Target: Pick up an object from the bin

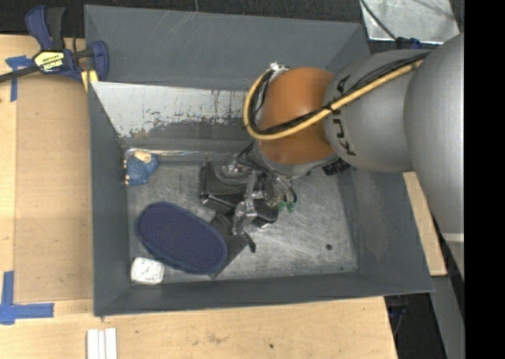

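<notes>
My gripper is low in the middle of the bin, under the arm's orange wrist cover. It is right over a black, angular object whose left part sticks out beside it; another black piece shows just below. A dark blue oval pad with a woven texture lies on the bin floor to the lower left of the gripper, its right end close to the black piece.
A small blue and tan figure rests at the back left corner of the floor. A small white block lies at the front left corner, beside the blue pad. The arm covers the bin's back right.
</notes>
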{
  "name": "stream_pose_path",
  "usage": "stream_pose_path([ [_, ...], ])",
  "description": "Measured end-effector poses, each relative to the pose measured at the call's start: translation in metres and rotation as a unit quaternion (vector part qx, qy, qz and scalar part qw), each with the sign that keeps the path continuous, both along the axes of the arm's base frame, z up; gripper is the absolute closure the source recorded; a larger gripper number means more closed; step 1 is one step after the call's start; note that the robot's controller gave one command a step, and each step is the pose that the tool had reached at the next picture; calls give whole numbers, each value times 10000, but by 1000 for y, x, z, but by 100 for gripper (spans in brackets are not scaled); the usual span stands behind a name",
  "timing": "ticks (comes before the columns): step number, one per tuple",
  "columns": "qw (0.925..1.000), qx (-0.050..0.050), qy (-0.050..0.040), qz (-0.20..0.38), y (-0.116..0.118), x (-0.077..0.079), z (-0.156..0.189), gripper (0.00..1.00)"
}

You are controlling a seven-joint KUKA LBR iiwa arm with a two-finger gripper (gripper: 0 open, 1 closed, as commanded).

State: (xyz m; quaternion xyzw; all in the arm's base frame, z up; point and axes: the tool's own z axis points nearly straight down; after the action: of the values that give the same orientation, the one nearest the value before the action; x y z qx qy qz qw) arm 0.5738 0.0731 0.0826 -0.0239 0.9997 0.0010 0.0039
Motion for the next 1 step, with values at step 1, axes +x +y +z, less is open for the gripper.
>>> stream_pose_path([
  [1,10000,2,47,-6,0,-2,-1,100],
])
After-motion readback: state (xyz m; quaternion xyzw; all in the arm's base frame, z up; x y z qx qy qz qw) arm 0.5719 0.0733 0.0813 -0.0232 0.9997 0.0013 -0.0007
